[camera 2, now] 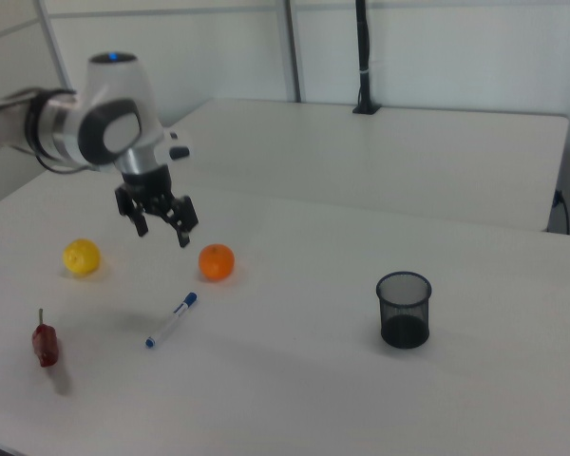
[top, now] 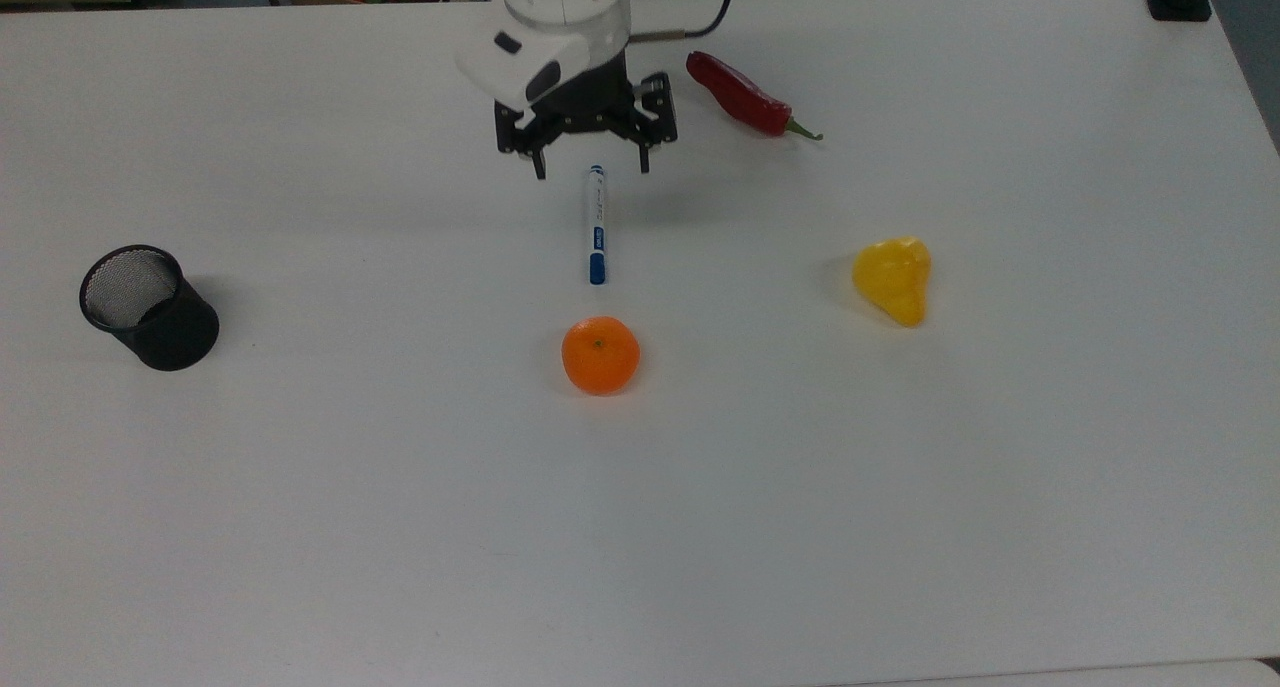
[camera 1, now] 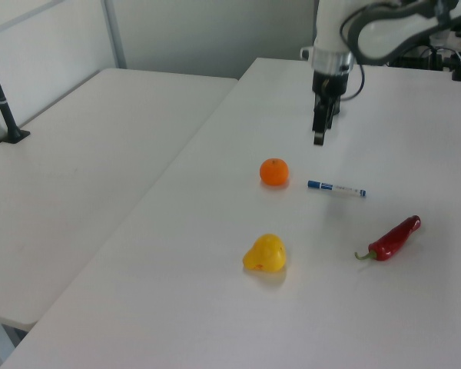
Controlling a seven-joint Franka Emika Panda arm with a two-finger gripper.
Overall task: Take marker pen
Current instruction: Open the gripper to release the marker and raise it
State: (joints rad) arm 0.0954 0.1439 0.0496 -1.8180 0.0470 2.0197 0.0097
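1. The marker pen (top: 596, 225) is lying flat on the white table (top: 900, 487), with its blue cap pointing toward the orange (top: 600, 355) in the top view.
2. The gripper (top: 590, 162) is hanging in the air above the pen's uncapped end, with its fingers spread apart and gripping nothing; in the right view it is sitting well clear of the pen (camera 2: 170, 319).
3. In the left view, the pen (camera 1: 336, 187) is resting between the orange (camera 1: 274, 172) and the red chili (camera 1: 393, 238), touching neither.
4. The yellow fruit (top: 893, 279) is sitting on the top view's right, well apart from the pen.
5. The black mesh cup (top: 148, 307) is standing upright on the top view's left, far from everything else.
6. The chili (top: 745, 97) is lying just beside the gripper, on the top view's right.
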